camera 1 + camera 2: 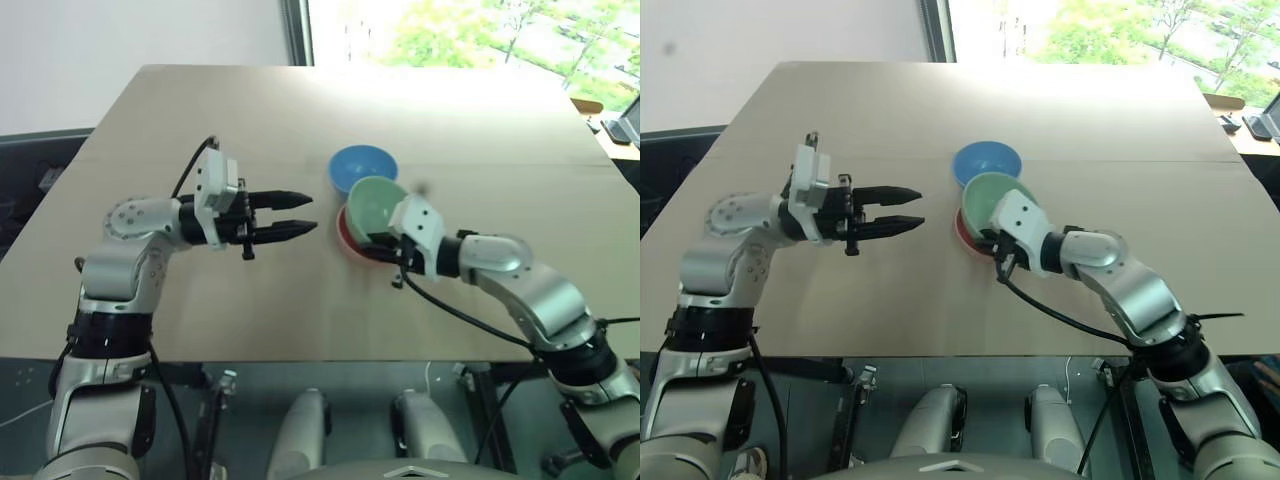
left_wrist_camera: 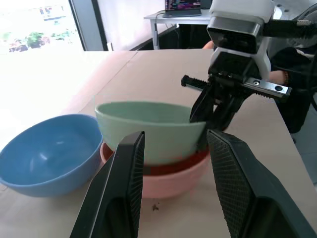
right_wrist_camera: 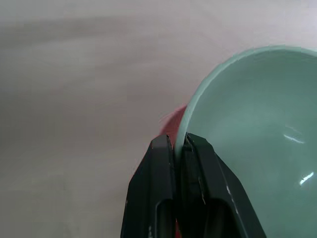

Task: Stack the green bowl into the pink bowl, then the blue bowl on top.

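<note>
I see the right gripper (image 3: 179,144) clamped on the mint-green plastic bowl's (image 1: 376,203) rim, tilted in the salmon-pink plastic bowl (image 2: 171,179); left gripper (image 1: 303,213) apart, empty.

text: none legible | labels: none | numbers: none

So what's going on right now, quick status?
Right end effector pinching green bowl rim, bowl tilted in pink bowl. Left end effector open, empty. Blue bowl waiting beside. Nothing in the way.
</note>
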